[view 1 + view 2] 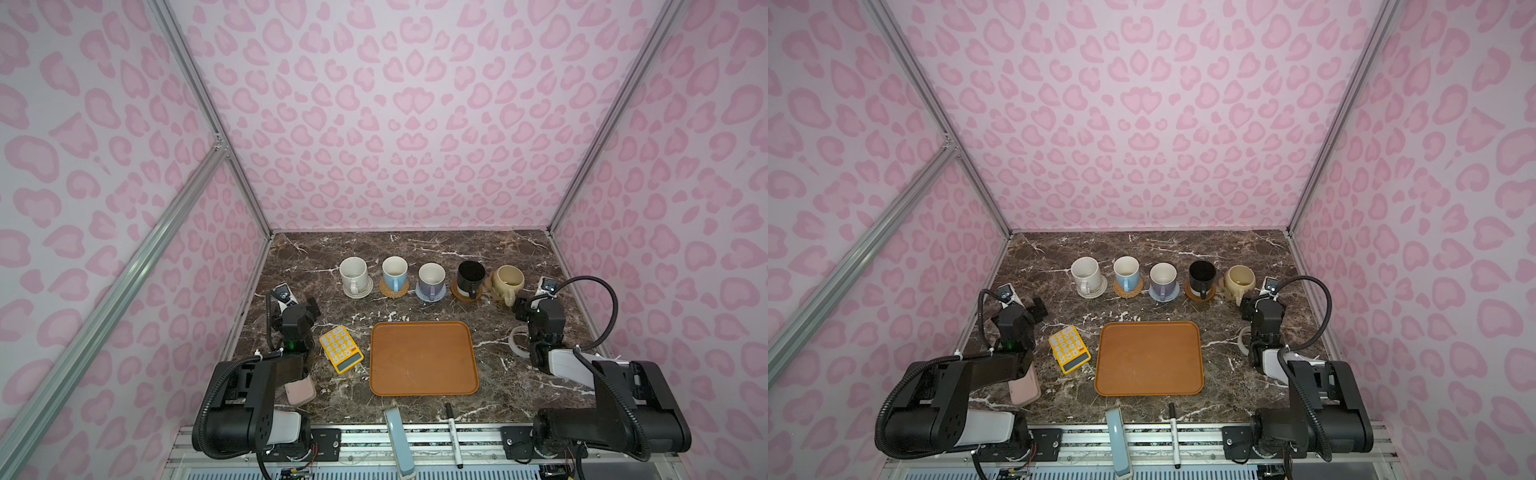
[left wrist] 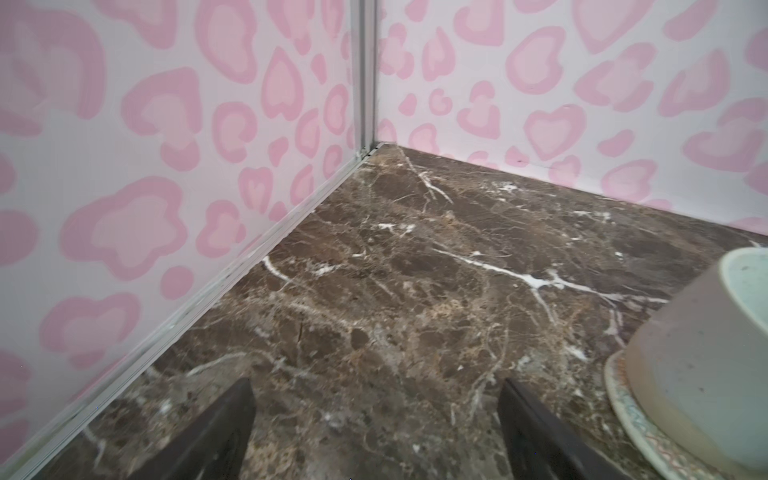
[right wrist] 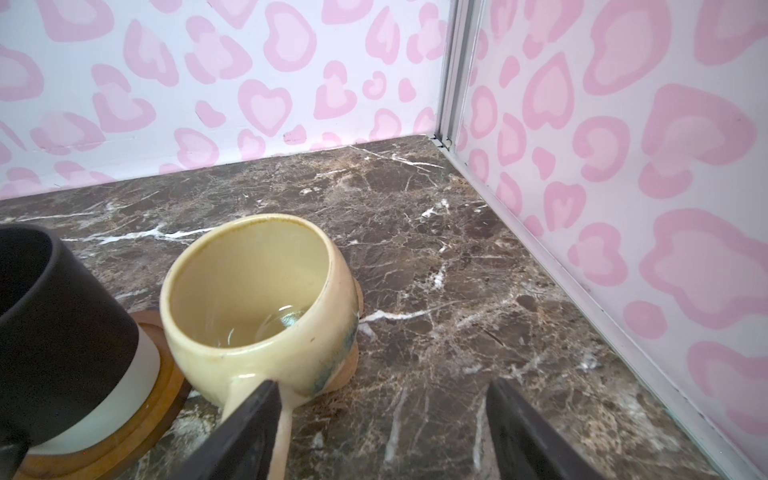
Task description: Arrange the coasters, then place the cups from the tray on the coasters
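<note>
The cream-yellow cup (image 3: 257, 299) stands upright on the paw coaster (image 3: 352, 360). It is at the right end of the row, toward the back of the table (image 1: 415, 249). Its handle (image 3: 286, 419) sticks out toward the front, right at the right gripper (image 3: 382, 386). That gripper is just beside the handle. Its two fingers are wide apart and nothing is between them. One finger covers part of the handle in the right wrist view, and I cannot tell if it touches. The cup is ahead of the gripper and a bit toward the middle of the table.

In both top views the other four cups also stand in the row, each on its own coaster. The tray (image 1: 424, 357) in front of them is bare.

The left gripper (image 2: 376, 386) is near the speckled white cup (image 2: 706, 353) at the other end. Its fingers are apart too, with nothing in them.

I think the job looks done. The right arm is the nearer one to the cream-yellow cup. It should pull straight back from the handle, not sideways, or it may bump the cup off its coaster.
</note>
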